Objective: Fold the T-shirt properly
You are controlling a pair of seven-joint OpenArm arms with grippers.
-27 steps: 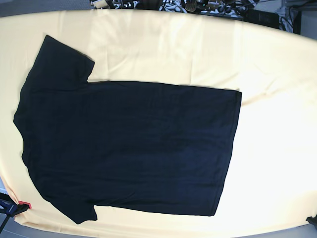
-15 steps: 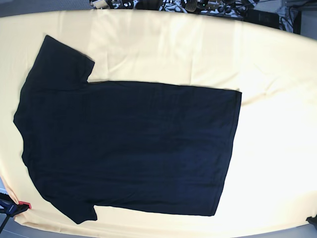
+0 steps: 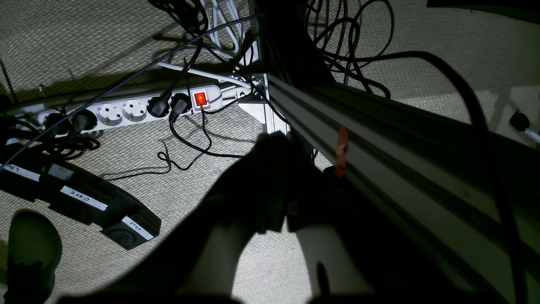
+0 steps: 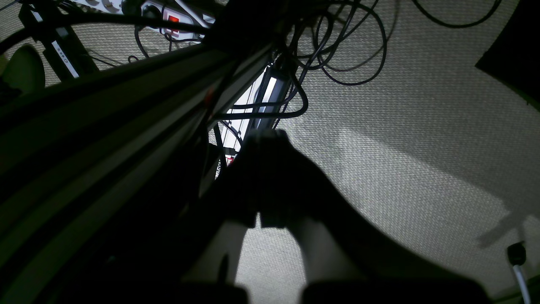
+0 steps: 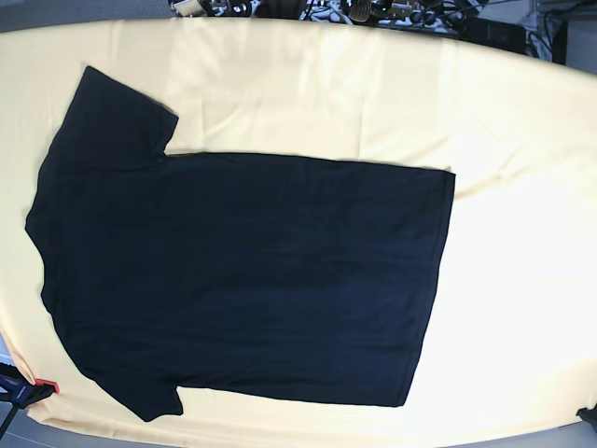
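The black T-shirt (image 5: 242,271) lies flat and spread out on the pale yellow cloth (image 5: 504,168), plain side up. Its collar and sleeves point left and its hem is on the right. No print shows. My left gripper (image 3: 276,147) shows only in the left wrist view; it hangs below the table edge over the floor, its fingers together and empty. My right gripper (image 4: 265,139) also hangs over the floor, fingers together and empty. Neither gripper is near the shirt.
A dark clamp shows at the base view's bottom left corner, another (image 5: 588,415) at the bottom right. Under the table are a metal frame beam (image 3: 400,169), a power strip (image 3: 126,109), labelled pedals (image 3: 84,198) and several loose cables (image 4: 337,55).
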